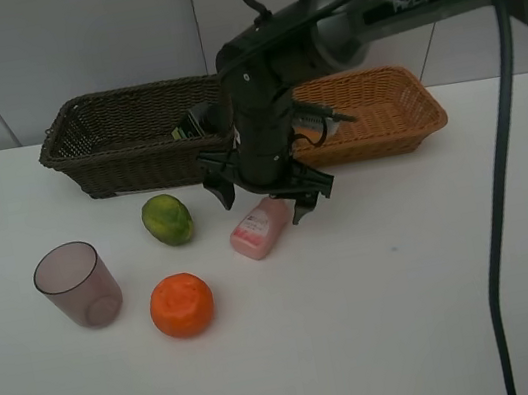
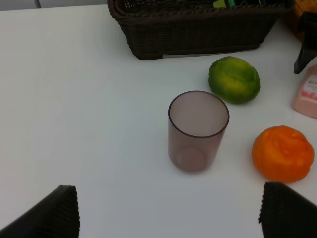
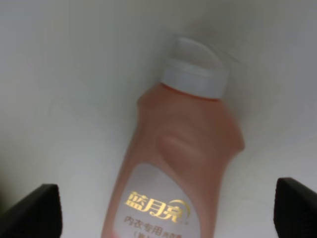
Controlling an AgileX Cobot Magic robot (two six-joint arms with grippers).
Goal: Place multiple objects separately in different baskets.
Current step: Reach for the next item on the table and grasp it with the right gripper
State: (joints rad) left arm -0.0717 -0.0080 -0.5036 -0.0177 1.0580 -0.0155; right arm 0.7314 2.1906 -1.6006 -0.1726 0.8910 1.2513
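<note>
A small pink bottle (image 1: 262, 228) (image 3: 183, 163) lies on its side on the white table, white cap pointing toward the baskets. My right gripper (image 1: 264, 197) (image 3: 163, 213) hovers open just above it, one finger on each side, not touching. A green fruit (image 1: 167, 219) (image 2: 234, 79), an orange (image 1: 182, 304) (image 2: 283, 153) and an upright mauve cup (image 1: 78, 284) (image 2: 197, 130) stand left of the bottle. My left gripper (image 2: 171, 213) is open, short of the cup, holding nothing. A dark bottle (image 1: 188, 126) lies in the dark brown basket (image 1: 123, 145) (image 2: 198, 29).
The light tan basket (image 1: 383, 122) sits right of the dark one along the table's back edge, partly hidden by the right arm. A black cable (image 1: 502, 168) hangs down at the right. White table surface spreads across the front and right.
</note>
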